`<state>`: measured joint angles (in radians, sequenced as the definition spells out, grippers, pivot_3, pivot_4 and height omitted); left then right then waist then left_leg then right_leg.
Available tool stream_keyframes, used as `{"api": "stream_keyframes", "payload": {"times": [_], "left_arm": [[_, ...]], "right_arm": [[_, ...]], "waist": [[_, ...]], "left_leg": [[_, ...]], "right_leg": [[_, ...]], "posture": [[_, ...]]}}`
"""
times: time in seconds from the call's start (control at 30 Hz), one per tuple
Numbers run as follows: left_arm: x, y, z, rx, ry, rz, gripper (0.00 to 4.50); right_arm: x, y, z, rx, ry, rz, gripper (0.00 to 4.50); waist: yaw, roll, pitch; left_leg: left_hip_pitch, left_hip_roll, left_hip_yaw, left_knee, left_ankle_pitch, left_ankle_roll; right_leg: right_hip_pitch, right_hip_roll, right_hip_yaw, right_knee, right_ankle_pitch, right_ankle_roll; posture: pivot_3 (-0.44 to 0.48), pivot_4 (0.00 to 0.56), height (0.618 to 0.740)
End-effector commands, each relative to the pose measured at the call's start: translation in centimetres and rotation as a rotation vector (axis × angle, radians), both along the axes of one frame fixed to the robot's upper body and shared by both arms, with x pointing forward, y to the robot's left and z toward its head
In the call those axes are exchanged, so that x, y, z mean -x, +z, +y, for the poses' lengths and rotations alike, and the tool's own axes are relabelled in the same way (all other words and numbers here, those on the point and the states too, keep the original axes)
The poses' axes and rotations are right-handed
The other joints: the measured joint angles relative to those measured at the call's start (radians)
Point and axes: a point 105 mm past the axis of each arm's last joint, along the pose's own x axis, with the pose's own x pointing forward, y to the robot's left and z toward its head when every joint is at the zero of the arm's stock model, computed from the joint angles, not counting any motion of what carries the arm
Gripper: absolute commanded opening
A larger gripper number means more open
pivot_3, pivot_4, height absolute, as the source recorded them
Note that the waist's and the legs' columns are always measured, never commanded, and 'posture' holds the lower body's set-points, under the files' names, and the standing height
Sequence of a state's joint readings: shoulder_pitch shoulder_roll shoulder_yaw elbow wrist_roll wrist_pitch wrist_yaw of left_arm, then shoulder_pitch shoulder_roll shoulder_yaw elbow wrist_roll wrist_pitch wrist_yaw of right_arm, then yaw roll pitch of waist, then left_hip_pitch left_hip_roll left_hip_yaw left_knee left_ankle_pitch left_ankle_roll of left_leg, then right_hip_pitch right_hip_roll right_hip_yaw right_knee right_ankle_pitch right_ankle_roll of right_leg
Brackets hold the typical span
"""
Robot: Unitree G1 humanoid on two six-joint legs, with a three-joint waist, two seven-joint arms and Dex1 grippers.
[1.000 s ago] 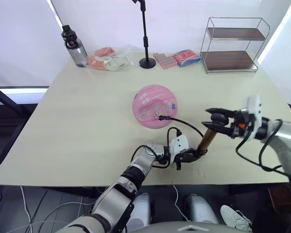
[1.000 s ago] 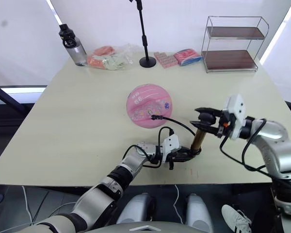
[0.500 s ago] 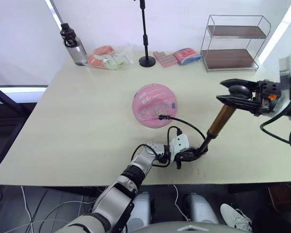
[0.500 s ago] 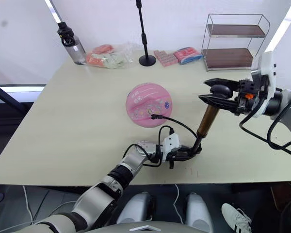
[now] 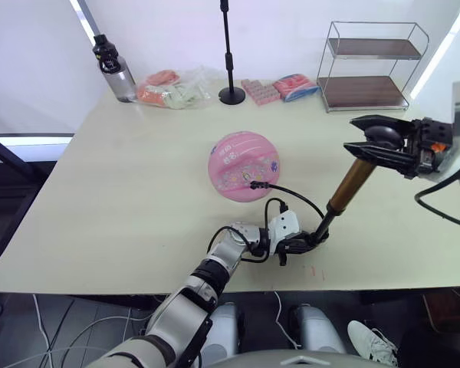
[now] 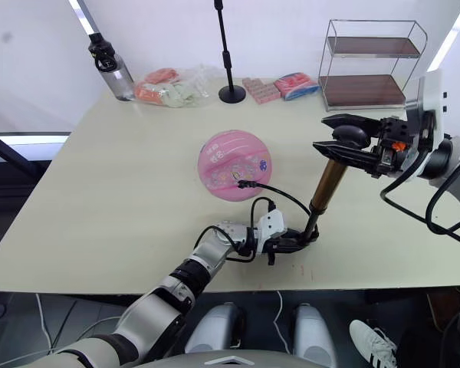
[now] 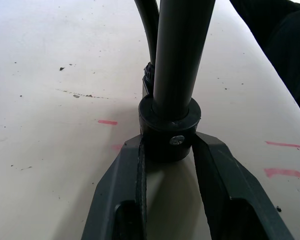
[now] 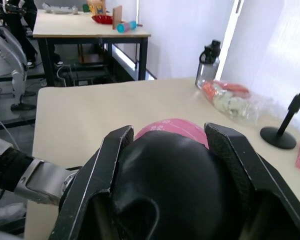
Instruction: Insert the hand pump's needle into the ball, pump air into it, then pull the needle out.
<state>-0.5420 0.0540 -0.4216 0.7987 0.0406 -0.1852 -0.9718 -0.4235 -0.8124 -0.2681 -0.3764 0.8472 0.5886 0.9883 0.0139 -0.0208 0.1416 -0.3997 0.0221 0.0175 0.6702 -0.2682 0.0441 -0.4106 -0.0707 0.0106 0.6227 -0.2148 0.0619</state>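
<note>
Hidden: the needle itself cannot be made out; only the hose end meets the ball [image 5: 244,166] on its near side. The pump's foot is partly covered by the left gripper's fingers [image 7: 127,170].
Ball: round and pink, resting on the table [image 5: 123,184] near its middle, well apart from both grippers.
Hand pump [image 5: 350,185]: stands tilted just right of the ball, its base on the table nearer the front edge than the ball, its handle [image 5: 379,133] raised and leaning away to the right.
Hose [image 5: 291,198]: thin and black, arcing from the pump's base over to the ball.
Left gripper [image 5: 310,240]: low on the table in front of the ball, jaws clamped on either side of the pump's black base cap [image 7: 170,132].
Right gripper [image 5: 368,144]: up in the air right of the ball, jaws closed around the black handle, which bulges between them in the right wrist view.
Surroundings: behind the ball stand a black stand [image 5: 231,54], a water bottle [image 5: 116,70], a plastic bag [image 5: 172,90], packets [image 5: 280,89] and a wire shelf [image 5: 372,69], all well apart from it.
Obstruction: only the hose crosses the space between ball and pump.
</note>
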Motion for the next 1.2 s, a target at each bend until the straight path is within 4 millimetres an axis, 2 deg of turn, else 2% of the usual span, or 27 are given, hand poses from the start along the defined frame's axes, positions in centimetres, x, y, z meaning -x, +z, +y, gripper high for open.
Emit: {"api": "stream_keyframes", "payload": {"times": [0.03,0.27,0.47,0.67,0.73,0.8,0.93,1.0,1.13,1.2], "left_arm": [[1.4,-5.0,3.3,-0.169,0.071,0.147,0.93],[1.4,-5.0,3.3,-0.172,0.07,0.145,0.93],[1.4,-4.9,3.3,-0.17,0.071,0.148,0.93],[1.4,-4.9,3.2,-0.171,0.072,0.147,0.93],[1.4,-4.9,3.2,-0.171,0.072,0.147,0.93],[1.4,-5.0,3.2,-0.17,0.073,0.148,0.93],[1.4,-5.0,3.2,-0.169,0.075,0.151,0.93],[1.5,-5.0,3.1,-0.169,0.075,0.151,0.93],[1.5,-5.0,3.1,-0.168,0.073,0.153,0.93],[1.6,-5.0,3.1,-0.168,0.071,0.154,0.93]], "right_arm": [[-0.2,-3.6,0.2,0.045,-0.024,0.044,1.78],[-0.3,-8.9,0.3,0.088,-0.041,0.111,1.78],[-0.7,-11.9,0.6,0.084,-0.061,0.136,1.78],[-0.8,-16.4,1.1,0.121,-0.074,0.201,1.78],[-0.8,-17.1,1.3,0.109,-0.08,0.212,1.78],[-0.9,-17.2,1.3,0.107,-0.085,0.205,1.78],[-1.1,-15.8,1.1,0.102,-0.081,0.158,1.78],[-1.2,-14.5,0.9,0.09,-0.077,0.129,1.78],[-1.3,-10.7,0.5,0.086,-0.064,0.05,1.78],[-1.1,-9.7,0.3,0.098,-0.056,0.034,1.78]], "waist": [[0.0,-0.003,-0.002],[-0.004,-0.006,-0.008],[-0.004,-0.008,-0.01],[-0.004,-0.009,-0.011],[-0.004,-0.009,-0.014],[-0.004,-0.01,-0.015],[-0.005,-0.01,-0.015],[-0.004,-0.01,-0.015],[-0.002,-0.006,-0.013],[0.0,-0.006,-0.012]], "left_leg": [[0.0,0.0,0.0,0.0,0.0,0.0],[0.003,0.002,0.0,0.0,0.0,0.0],[0.004,0.002,0.0,0.0,0.0,0.0],[0.004,0.002,0.0,0.0,0.0,0.0],[0.004,0.002,0.0,0.0,0.0,0.0],[0.004,0.002,0.0,-0.001,0.0,0.0],[0.005,0.002,0.0,-0.001,0.0,0.0],[0.005,0.002,0.0,-0.001,0.0,0.0],[0.004,0.002,0.0,-0.001,0.0,0.0],[0.003,0.001,0.0,-0.001,0.0,0.0]], "right_leg": [[0.0,0.0,0.0,0.0,0.0,0.001],[0.001,0.001,0.0,0.0,-0.001,0.001],[0.001,0.001,0.0,0.0,-0.001,0.001],[0.001,0.001,0.0,0.0,0.0,-0.001],[0.001,0.001,0.0,0.0,0.0,-0.001],[0.001,0.001,0.0,0.0,0.001,-0.002],[0.002,0.001,0.0,0.0,0.0,0.0],[0.002,0.001,0.0,0.0,0.0,0.0],[0.001,0.001,0.0,0.0,0.001,-0.001],[0.0,0.0,0.0,0.0,0.001,-0.002]], "posture": [[0.0,0.15,0.74],[0.0,0.15,0.74],[0.0,0.15,0.74],[0.0,0.15,0.74],[0.0,0.15,0.74],[0.0,0.15,0.74],[0.0,0.15,0.74],[0.0,0.15,0.74],[0.0,0.15,0.74],[0.0,0.15,0.74]]}}
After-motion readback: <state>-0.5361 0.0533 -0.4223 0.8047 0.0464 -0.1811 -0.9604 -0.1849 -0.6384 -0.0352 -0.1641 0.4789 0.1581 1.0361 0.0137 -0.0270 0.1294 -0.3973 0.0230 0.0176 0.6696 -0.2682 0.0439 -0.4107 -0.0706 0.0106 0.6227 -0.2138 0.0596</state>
